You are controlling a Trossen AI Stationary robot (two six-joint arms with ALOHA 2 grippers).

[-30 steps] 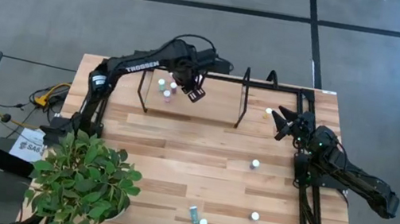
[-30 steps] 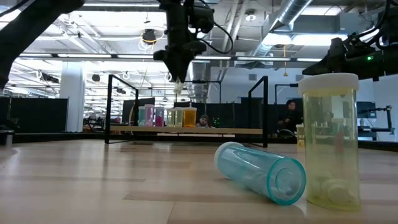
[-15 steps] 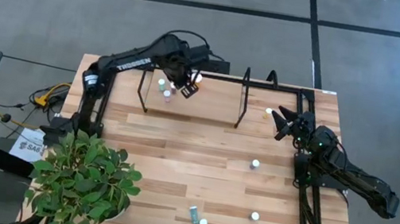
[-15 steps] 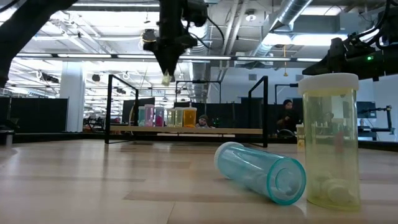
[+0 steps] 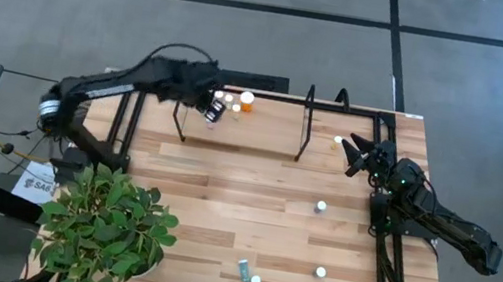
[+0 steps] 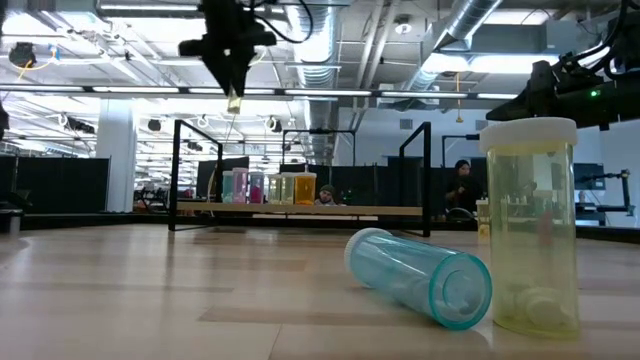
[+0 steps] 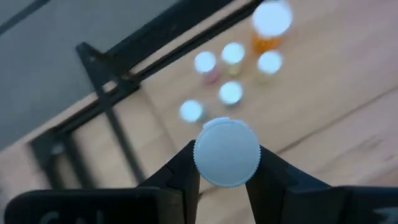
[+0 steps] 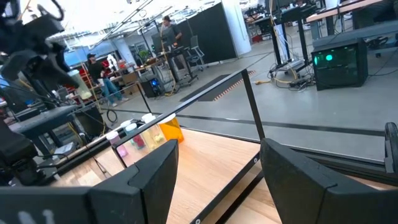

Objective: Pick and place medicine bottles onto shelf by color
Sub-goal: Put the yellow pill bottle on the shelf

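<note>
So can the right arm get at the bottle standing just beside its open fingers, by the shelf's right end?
Probably yes: the right gripper is open and empty, the small bottle stands right beside it on bare wood, and only the shelf's end loop stands near.

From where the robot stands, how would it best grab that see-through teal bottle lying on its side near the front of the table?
The teal bottle lies flat with a white cap on its mouth, so I'd come straight down from above and close the jaws across the middle of its round body, at right angles to its length. Gripping the ends would likely slip or catch the cap.
</note>
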